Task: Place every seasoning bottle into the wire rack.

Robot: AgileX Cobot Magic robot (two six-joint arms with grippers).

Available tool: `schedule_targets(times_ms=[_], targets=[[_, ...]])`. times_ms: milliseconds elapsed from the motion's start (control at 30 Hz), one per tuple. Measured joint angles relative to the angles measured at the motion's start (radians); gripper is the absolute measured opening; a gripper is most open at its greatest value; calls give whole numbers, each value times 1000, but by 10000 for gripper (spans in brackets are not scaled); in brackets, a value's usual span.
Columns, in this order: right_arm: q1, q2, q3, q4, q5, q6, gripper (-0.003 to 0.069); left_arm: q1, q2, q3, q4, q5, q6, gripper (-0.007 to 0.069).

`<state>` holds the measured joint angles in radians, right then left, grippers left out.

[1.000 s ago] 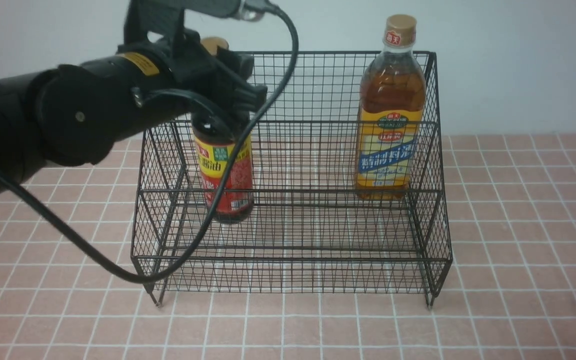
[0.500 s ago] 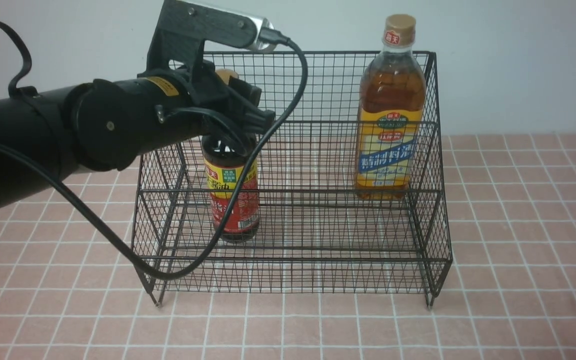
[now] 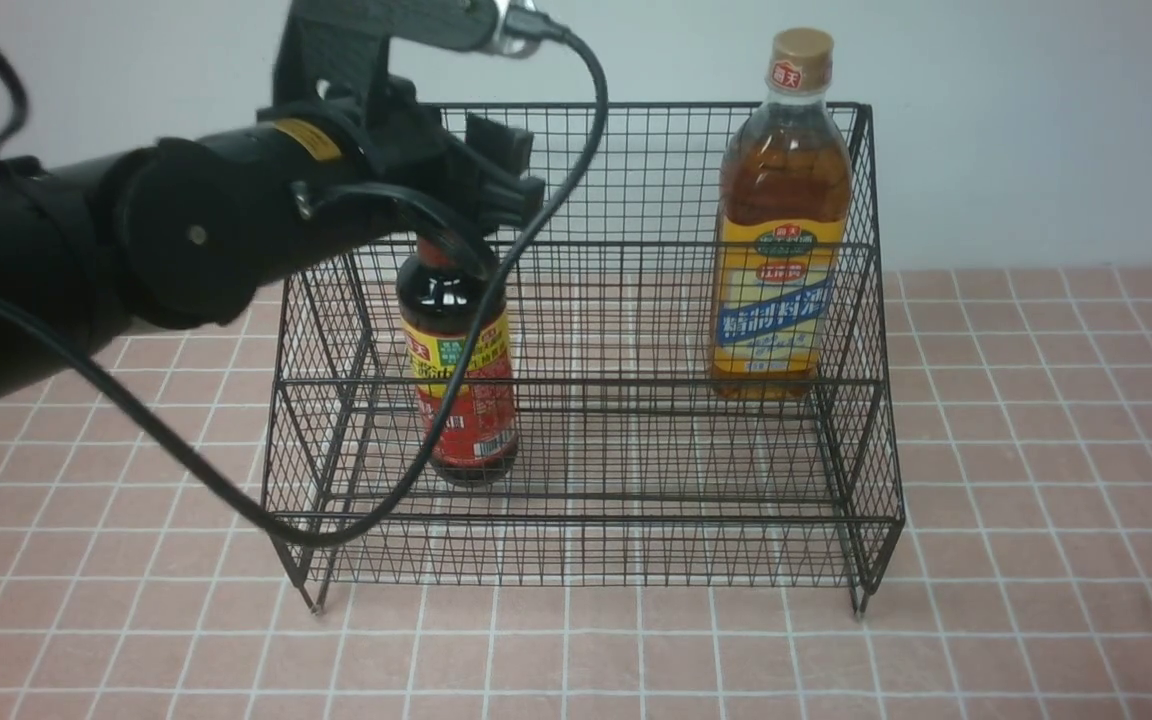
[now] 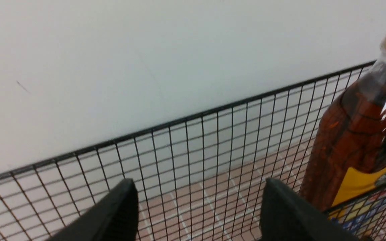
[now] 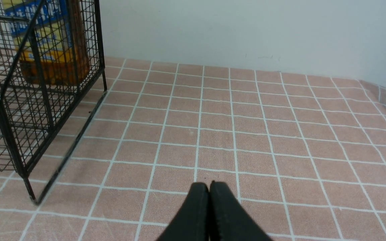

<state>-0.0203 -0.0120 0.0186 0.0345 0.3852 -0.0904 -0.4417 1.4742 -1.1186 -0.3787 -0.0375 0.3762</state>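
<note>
The slim dark soy-sauce bottle (image 3: 458,380) stands upright on the lower tier of the black wire rack (image 3: 636,540), at its left side. Its top is hidden behind my left gripper (image 3: 501,170), which hovers just above it, open and empty. In the left wrist view the open gripper (image 4: 199,184) faces the rack's back mesh (image 4: 179,124). The amber bottle (image 3: 781,230) stands upright on the upper tier at the right and also shows in the left wrist view (image 4: 357,134). My right gripper (image 5: 209,184) is shut and empty over the tiles, right of the rack.
The rack stands on a pink tiled table (image 3: 1036,450) against a white wall (image 3: 1036,120). The left arm's black cable (image 3: 416,470) hangs in front of the rack's left side. The right wrist view shows the rack's right end (image 5: 101,40) and the amber bottle (image 5: 55,50).
My left gripper lowered the soy-sauce bottle onto the lower tier, let it go and rose above it. The amber bottle has not moved.
</note>
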Motion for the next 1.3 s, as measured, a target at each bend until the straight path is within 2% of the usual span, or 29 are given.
schedule_targets(times_ms=[133, 200, 367, 400, 467, 700, 1300], targets=[[0, 0, 0, 0, 0, 0, -15, 0, -66, 0, 0, 20, 0, 417], [0, 0, 0, 0, 0, 0, -15, 0, -113, 0, 0, 69, 0, 371], [0, 0, 0, 0, 0, 0, -15, 0, -312, 0, 0, 310, 0, 88], [0, 0, 0, 0, 0, 0, -15, 0, -320, 0, 1, 310, 0, 79], [0, 0, 0, 0, 0, 0, -15, 0, -422, 0, 1, 413, -1, 13], [0, 0, 0, 0, 0, 0, -15, 0, -634, -1, 1, 579, -45, -7], [0, 0, 0, 0, 0, 0, -15, 0, -886, -1, 29, 587, -44, -7]])
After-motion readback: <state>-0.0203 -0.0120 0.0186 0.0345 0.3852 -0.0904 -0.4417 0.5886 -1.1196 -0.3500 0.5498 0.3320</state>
